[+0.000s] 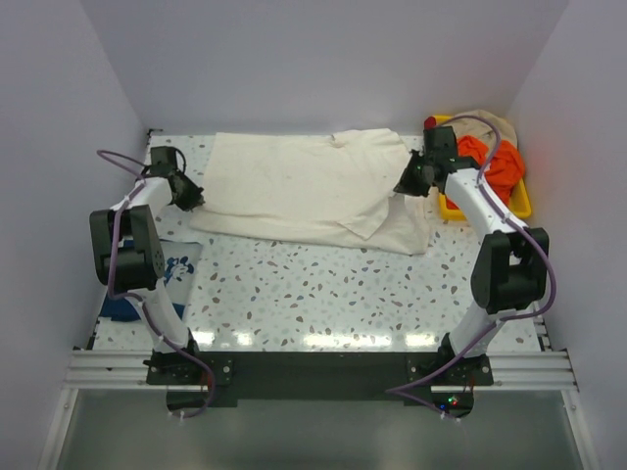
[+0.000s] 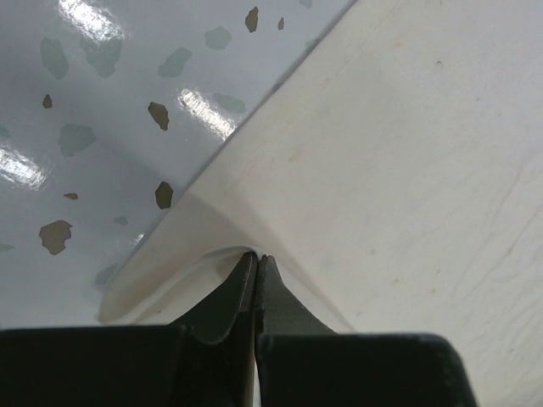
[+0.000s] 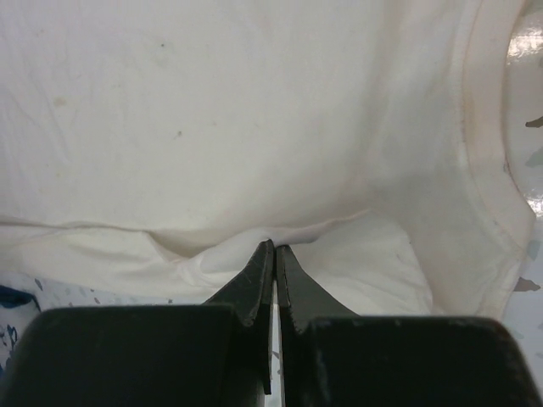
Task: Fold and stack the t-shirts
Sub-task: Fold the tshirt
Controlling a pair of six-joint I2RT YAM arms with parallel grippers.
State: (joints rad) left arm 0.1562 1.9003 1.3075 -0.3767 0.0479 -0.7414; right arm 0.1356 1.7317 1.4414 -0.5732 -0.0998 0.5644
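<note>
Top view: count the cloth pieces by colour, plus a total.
Cream t-shirt: 1
Navy t-shirt: 1
Orange cloth, in the tray: 1
Beige cloth, in the tray: 1
Total: 4 (red bit by the tray unclear, left out)

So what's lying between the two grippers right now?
Only the cream t-shirt, spread flat on the table. In the top view it spans from the left gripper to the right gripper, each pinching an edge.

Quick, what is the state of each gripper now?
Left gripper: closed, pinching the edge of the cream t-shirt.
Right gripper: closed, pinching a fold of the same cream t-shirt.
</note>
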